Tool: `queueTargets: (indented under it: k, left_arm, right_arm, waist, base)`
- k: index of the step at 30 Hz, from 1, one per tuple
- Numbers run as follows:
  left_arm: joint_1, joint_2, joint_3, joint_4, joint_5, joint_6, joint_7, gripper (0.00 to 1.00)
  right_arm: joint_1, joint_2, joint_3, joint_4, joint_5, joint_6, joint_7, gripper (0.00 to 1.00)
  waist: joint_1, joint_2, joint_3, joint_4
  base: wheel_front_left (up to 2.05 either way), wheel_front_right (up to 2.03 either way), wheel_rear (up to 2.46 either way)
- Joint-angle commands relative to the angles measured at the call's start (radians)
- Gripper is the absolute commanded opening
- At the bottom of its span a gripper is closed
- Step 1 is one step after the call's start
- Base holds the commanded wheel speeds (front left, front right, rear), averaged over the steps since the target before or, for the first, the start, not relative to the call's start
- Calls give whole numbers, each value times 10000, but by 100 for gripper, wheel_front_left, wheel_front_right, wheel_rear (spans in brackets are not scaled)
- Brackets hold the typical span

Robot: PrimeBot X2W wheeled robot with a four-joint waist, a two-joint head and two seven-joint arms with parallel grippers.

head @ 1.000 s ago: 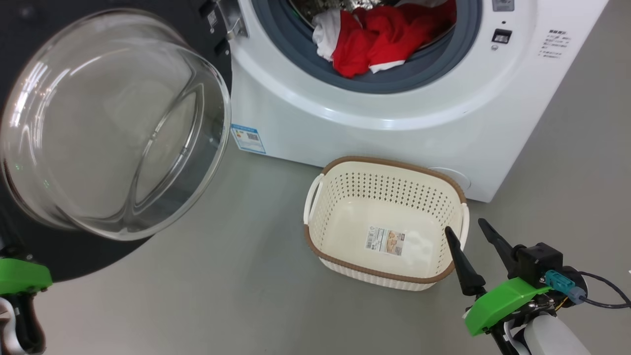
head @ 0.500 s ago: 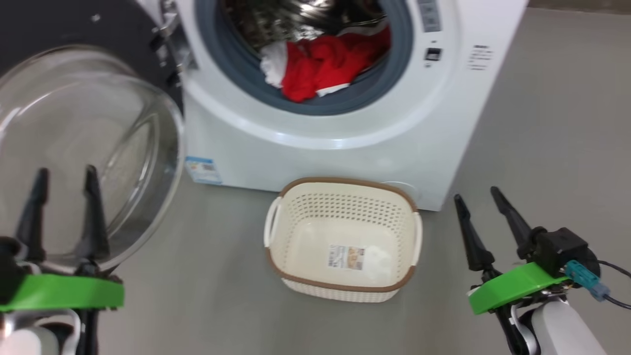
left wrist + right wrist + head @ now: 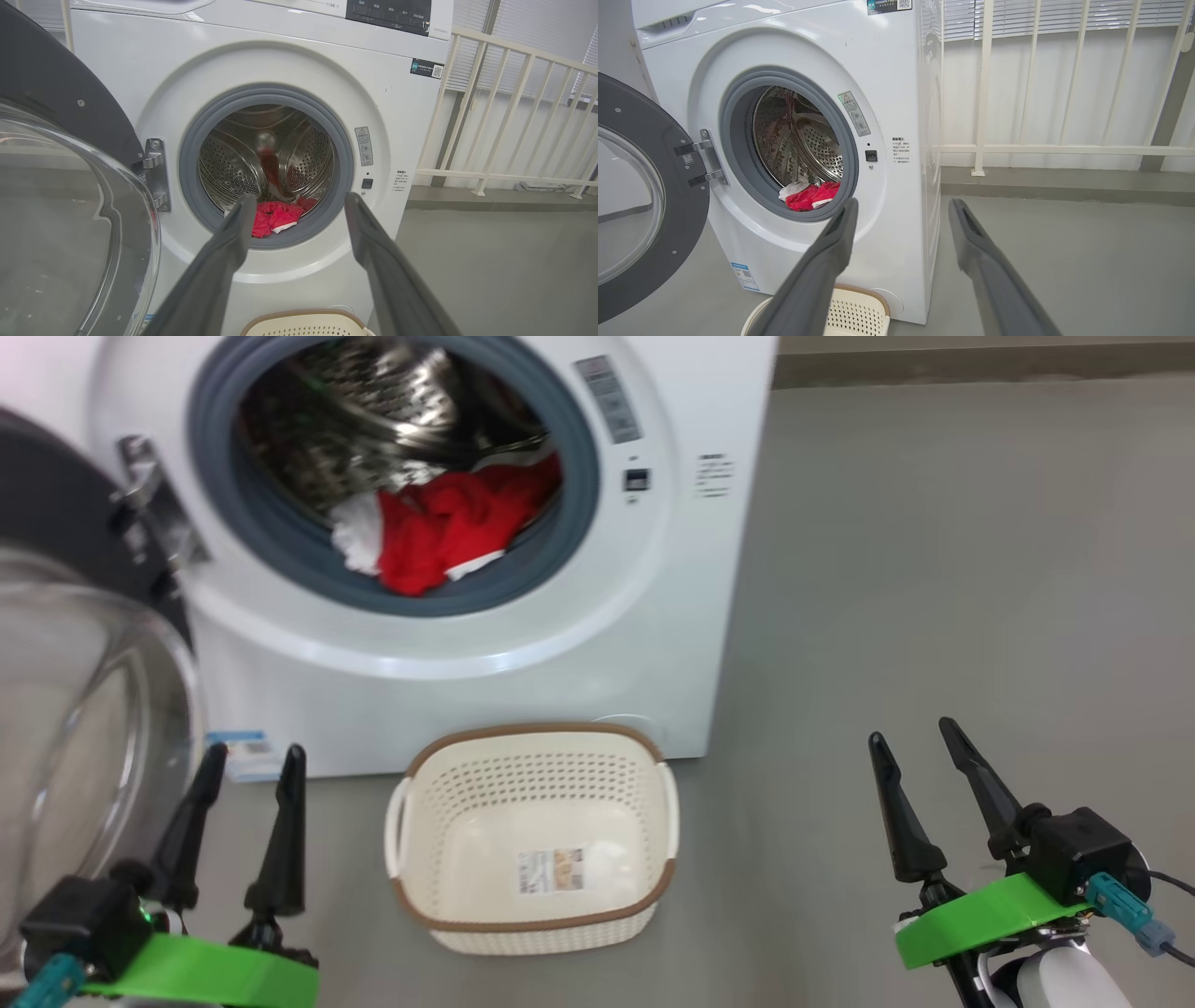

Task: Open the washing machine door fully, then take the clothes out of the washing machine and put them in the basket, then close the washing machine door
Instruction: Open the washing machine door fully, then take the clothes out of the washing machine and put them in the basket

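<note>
The white washing machine [image 3: 560, 653] stands with its door [image 3: 56, 513] swung wide to the left, the glass bowl facing me. Red and white clothes [image 3: 439, 532] lie at the drum's front lip, against the grey ring. The cream basket [image 3: 532, 733] sits on the floor before the machine, with a paper label inside. My left gripper [image 3: 257, 753] is open, low at the left between door and basket. My right gripper [image 3: 911, 733] is open over bare floor, right of the basket. The left wrist view looks past open fingers [image 3: 224, 261] at the clothes [image 3: 275, 217].
Grey floor [image 3: 934, 569] stretches to the right of the machine. A white railing [image 3: 1041, 149] on a low kerb runs behind it. The open door [image 3: 644, 140] takes up the room left of the machine. The basket's rim [image 3: 859, 291] lies close under the machine's front.
The head camera has swung, so the whole picture slid left and down. My left gripper has moved across and turned, fingers up and open. Clothes, basket and door stay where they were.
</note>
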Motion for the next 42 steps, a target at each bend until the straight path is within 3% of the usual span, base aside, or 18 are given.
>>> queueTargets:
  k: [1, 14, 23, 42]
  left_arm:
    - [-85, 241, 340, -227, -71, -70, -104, 100]
    - [1198, -96, 381, 760, 135, 122, -729, 100]
    - [1795, -190, 459, 1233, 508, 197, -846, 100]
    - [2121, -475, 671, 1255, 163, -95, -863, 100]
  right_arm:
    - [-91, 18, 144, -335, -91, 63, -65, 100]
    - [491, -60, 161, -598, -61, 63, -65, 100]
    - [929, -190, 293, -771, 143, 63, -65, 100]
    - [1278, -169, 127, -771, 149, 63, -65, 100]
  waist:
    - [0, 0, -326, -727]
    - [0, 0, -645, -1766]
    - [0, 0, -936, -1777]
    - [0, 0, -1178, -1559]
  base:
    - [0, 0, 0]
    - [0, 0, 0]
    - [0, 0, 0]
    - [0, 0, 0]
